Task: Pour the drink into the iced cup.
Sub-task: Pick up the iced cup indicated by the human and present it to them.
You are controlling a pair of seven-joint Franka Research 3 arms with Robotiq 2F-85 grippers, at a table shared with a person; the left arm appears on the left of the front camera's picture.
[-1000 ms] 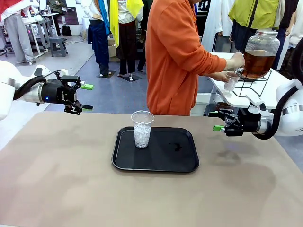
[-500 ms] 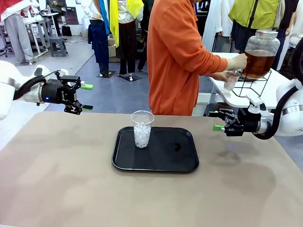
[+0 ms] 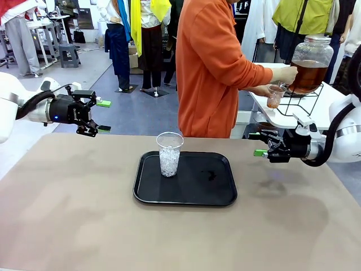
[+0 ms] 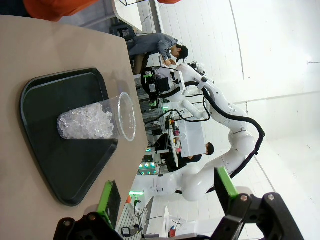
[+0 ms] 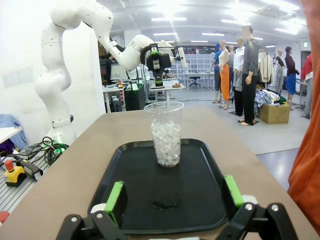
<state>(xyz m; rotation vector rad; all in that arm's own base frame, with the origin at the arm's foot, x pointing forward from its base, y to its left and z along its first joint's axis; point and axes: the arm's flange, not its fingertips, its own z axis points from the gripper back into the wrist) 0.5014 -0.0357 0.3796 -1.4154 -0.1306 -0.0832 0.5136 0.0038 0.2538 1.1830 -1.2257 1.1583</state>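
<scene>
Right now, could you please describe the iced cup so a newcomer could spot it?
Start at the black tray in the middle of the tan table. The iced cup stands upright a little left of the tray's middle. It holds only white ice, whereas the person's cup by the dispenser jar holds amber drink.

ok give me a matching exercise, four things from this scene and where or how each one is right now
Column one
1. iced cup
2. dispenser jar
3. small clear cup
4. left gripper

Column two
a. open, holding nothing, up in the air
b. in the person's hand, at the jar's tap
c. standing on the black tray
d. on a wire stand on the white side table

Pairs: 1-c, 2-d, 3-b, 4-a
</scene>
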